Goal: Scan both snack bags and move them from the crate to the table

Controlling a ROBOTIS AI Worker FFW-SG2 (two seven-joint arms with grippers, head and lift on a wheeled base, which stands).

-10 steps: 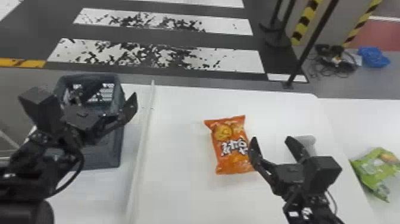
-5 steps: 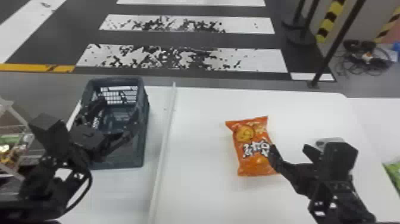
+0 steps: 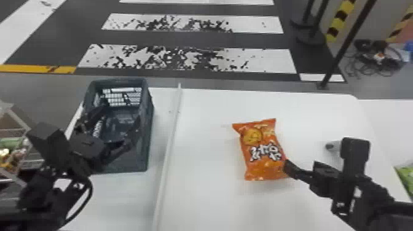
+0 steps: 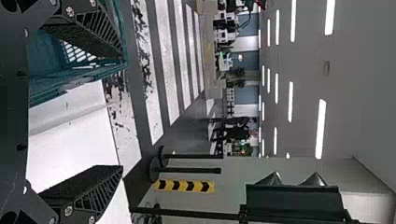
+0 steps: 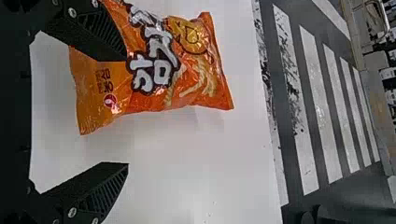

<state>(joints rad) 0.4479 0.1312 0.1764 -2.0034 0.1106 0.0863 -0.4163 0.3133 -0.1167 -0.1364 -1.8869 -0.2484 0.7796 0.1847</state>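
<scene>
Fingers on the left gripper apart, over the dark grey-green crate: rigid plastic, boxy, slotted walls, at the counter's left edge. Then a thin straight white ridge, running from the far edge. Orange snack bag, glossy crinkled film, pillow-shaped, flat on the counter. Right gripper at its near right corner, fingers apart, one overlapping the bag; contact unclear. Green bag, shiny, past the counter's right edge.

Floor: dark, white stripes black-flecked | Post: black, upright | Wall: grey | Ceiling: grey, strip lights lit
</scene>
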